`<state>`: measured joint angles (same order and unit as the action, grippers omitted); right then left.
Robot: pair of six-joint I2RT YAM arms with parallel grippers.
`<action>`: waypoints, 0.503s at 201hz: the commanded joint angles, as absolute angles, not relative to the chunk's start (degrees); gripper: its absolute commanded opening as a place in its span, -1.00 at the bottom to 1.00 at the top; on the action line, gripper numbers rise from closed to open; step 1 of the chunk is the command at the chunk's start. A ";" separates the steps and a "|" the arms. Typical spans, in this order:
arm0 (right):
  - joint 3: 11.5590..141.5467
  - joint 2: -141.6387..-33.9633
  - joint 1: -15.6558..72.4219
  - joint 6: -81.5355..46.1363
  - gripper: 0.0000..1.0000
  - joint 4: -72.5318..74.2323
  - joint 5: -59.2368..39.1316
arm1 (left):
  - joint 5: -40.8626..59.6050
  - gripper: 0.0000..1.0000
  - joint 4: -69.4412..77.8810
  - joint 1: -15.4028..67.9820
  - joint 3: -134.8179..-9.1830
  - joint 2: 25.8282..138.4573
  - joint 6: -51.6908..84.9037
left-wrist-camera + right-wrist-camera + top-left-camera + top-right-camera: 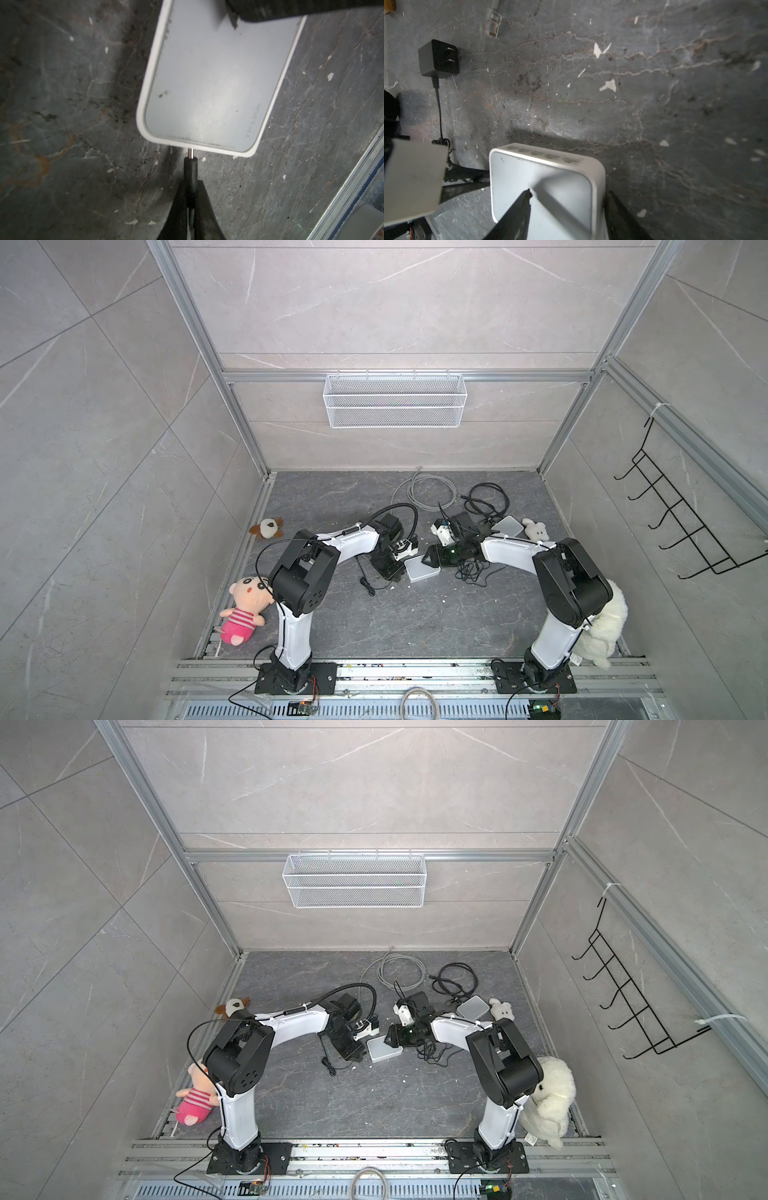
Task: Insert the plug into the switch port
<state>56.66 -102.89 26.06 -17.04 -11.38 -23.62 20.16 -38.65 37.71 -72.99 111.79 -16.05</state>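
Observation:
The white switch (pixel 422 570) (pixel 384 1049) lies on the dark stone floor between the two arms. My left gripper (pixel 192 187) (pixel 400 574) is shut on a black barrel plug (pixel 191 171). The plug's metal tip (pixel 190 152) touches the switch's (pixel 207 83) side edge. My right gripper (pixel 569 193) (pixel 429 562) is closing on the switch (pixel 546 187), with one finger (pixel 517 209) across its top face and the other (pixel 618 209) along its far side. A row of ports (pixel 544 154) shows on another side. The plug's thin cable runs to a black power adapter (pixel 439 60).
A grey cable coil (pixel 424 489), black cables (pixel 486 499) and a second white box (pixel 508 526) lie behind the arms. A cable bundle (pixel 471 572) sits under the right arm. Plush toys (pixel 268 527) (pixel 245 610) (pixel 536 529) (pixel 602 626) lie at the floor's sides.

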 commanded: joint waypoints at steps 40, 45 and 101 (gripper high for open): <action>58.81 -105.38 25.86 -16.36 0.12 -14.49 -22.91 | 21.65 -0.81 -39.30 38.58 -71.08 108.53 -14.99; 58.72 -105.31 25.86 -16.27 0.12 -14.59 -22.88 | 21.93 -0.81 -39.35 38.57 -70.78 108.19 -14.94; 58.54 -105.69 25.93 -15.83 0.08 -15.17 -22.53 | 23.74 -0.81 -36.03 38.75 -68.21 106.10 -13.38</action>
